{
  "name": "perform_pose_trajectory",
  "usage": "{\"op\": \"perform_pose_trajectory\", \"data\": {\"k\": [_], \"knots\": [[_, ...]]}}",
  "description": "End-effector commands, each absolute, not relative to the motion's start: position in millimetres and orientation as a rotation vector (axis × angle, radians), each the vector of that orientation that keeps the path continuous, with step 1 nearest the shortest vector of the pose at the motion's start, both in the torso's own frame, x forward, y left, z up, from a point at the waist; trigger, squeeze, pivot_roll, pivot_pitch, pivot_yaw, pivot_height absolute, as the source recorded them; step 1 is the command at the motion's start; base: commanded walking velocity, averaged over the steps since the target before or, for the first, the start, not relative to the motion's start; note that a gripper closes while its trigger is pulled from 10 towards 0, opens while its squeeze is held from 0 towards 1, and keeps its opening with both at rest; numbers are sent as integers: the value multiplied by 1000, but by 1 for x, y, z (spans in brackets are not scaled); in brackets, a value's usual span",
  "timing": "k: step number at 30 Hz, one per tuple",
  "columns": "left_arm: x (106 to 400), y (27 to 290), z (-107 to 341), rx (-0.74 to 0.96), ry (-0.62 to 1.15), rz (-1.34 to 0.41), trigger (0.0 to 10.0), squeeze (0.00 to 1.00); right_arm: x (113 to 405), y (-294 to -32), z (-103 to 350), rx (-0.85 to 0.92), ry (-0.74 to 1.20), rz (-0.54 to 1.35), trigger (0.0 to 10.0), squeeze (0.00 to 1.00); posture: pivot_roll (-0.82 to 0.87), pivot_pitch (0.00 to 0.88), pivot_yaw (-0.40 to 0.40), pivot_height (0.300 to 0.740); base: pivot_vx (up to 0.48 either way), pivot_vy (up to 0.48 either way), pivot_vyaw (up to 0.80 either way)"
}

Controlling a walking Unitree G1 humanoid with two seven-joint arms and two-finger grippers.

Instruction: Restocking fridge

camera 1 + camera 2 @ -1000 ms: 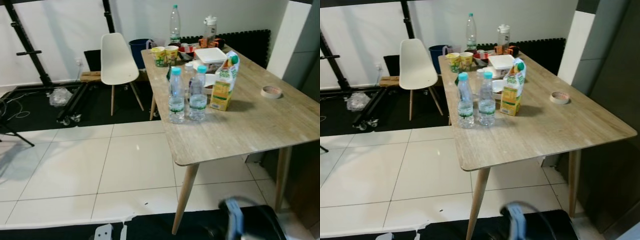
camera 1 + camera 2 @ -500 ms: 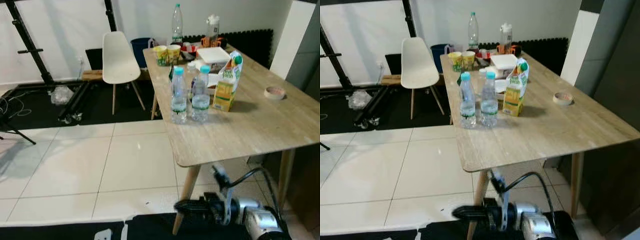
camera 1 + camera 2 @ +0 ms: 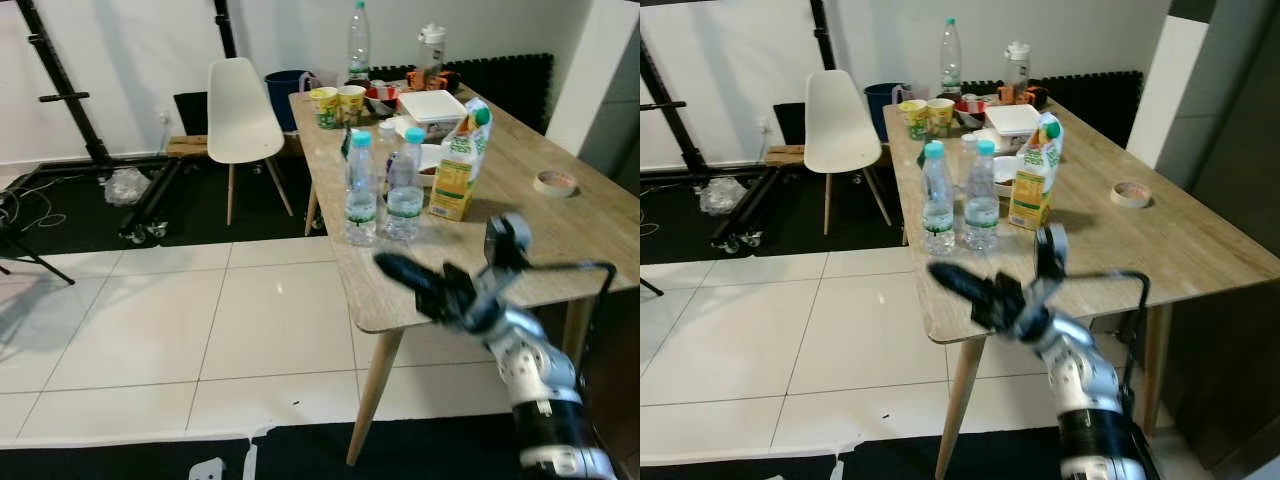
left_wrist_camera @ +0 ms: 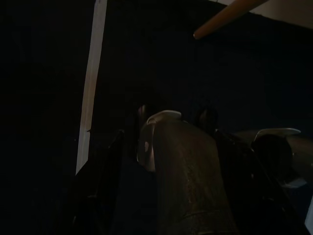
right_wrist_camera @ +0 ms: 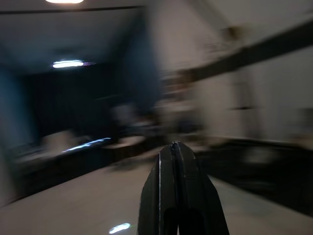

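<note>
Right hand raised at the near edge of the surface, bottles just beyond.

My right hand [image 3: 400, 272], long black fingers pressed together, hangs over the rounded edge of the pale wood-grain surface [image 3: 520, 240]; I judge a swing could topple the two clear, teal-capped plastic water bottles [image 3: 383, 187] close behind, or the glossy green-and-yellow juice carton [image 3: 455, 165] beside them. Left arm idle; I cannot tell its fingers.

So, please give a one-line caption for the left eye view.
Right gripper raised at the table edge, near two water bottles and a juice carton.
</note>
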State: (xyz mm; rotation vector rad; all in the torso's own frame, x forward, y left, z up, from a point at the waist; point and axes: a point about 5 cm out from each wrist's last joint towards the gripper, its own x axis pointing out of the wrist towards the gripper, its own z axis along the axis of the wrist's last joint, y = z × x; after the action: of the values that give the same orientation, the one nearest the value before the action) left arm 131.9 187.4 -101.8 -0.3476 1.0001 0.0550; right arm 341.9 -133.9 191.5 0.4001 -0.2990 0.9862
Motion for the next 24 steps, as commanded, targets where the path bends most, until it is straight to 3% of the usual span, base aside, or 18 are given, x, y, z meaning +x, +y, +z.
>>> {"op": "perform_pose_trajectory", "data": {"k": [1, 4, 9, 24], "knots": [[128, 187, -103, -354, 1014, 64, 10000, 0, 347, -137, 189, 395, -287, 892, 10000, 0, -79, 0, 40, 740, 0, 0, 0], [128, 188, -103, -357, 1012, 65, 10000, 0, 355, -142, 191, 423, -280, 816, 10000, 0, -79, 0, 40, 740, 0, 0, 0], [129, 188, -103, -359, 1010, 60, 10000, 0, 368, -151, 185, 262, -205, 595, 10000, 0, -71, 0, 43, 740, 0, 0, 0], [132, 185, -102, -354, 1003, 37, 10000, 0, 374, -147, 183, 173, -215, 522, 10000, 0, -74, 0, 42, 740, 0, 0, 0]]}}
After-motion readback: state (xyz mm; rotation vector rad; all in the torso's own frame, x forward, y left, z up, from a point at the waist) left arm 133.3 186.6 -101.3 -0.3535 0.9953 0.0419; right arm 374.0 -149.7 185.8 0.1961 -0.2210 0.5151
